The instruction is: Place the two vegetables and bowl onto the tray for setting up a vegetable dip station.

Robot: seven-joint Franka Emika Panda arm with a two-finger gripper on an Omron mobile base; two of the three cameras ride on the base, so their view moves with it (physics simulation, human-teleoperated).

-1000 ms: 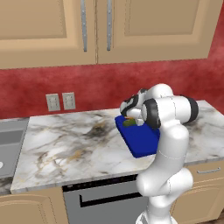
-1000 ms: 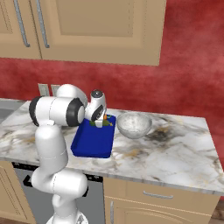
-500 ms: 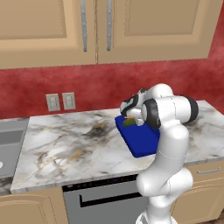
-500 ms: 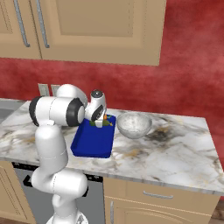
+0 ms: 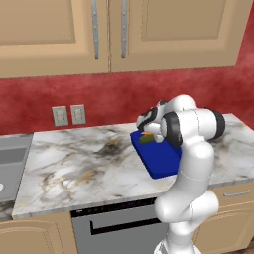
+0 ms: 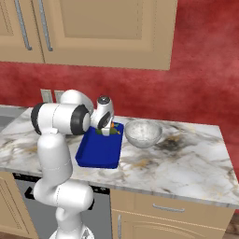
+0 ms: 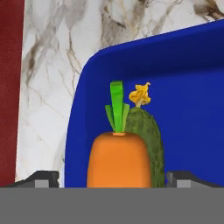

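Hand view: gripper spread wide over the carrot, holding nothing.
Its two dark fingertips stand far apart at either side of the carrot and do not touch it. The carrot lies between them with its green tip pointing away from the hand. Just beside it, touching along its side, lies the dark-green cucumber, a small yellow flower at its far end. Both rest inside the blue tray, near one corner by the raised rim. The tray sits on the marble counter, near the red wall. From the right base view, a clear bowl stands on the counter just beside the tray, outside it, on the side away from the arm.
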